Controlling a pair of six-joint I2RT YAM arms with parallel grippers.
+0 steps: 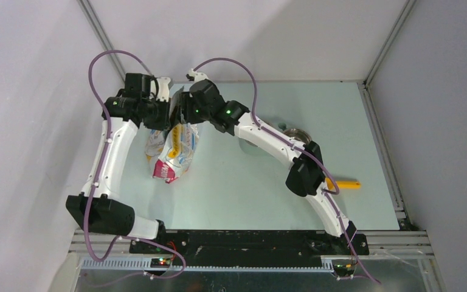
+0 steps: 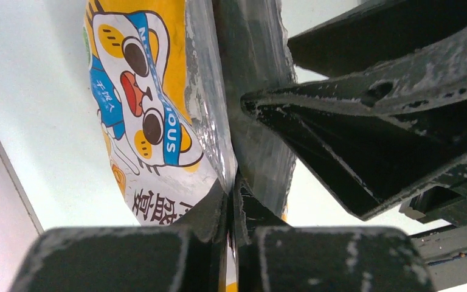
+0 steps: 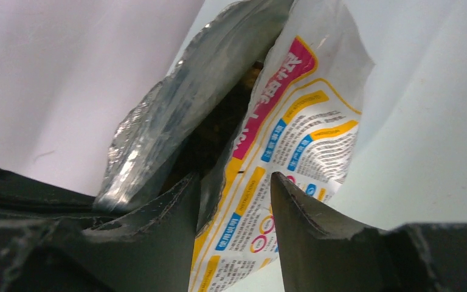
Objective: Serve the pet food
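Pet food (image 3: pixel 250 73) (brown bits) shows inside crinkled foil bag (image 3: pixel 292 140).

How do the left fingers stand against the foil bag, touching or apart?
Touching. The left wrist view shows the fingers of the left gripper pinched together on the silver edge of the foil bag, no gap showing.

1. Left arm (image 1: pixel 114 146) and right arm (image 1: pixel 267 139): white shells, black joint housings.
2. Purple cables (image 1: pixel 90 76) loop along each arm.
3. Small green lights (image 1: pixel 228 112) glow on wrist housings.
4. Tool fingers (image 2: pixel 115 261) matt black, edges scuffed pale.
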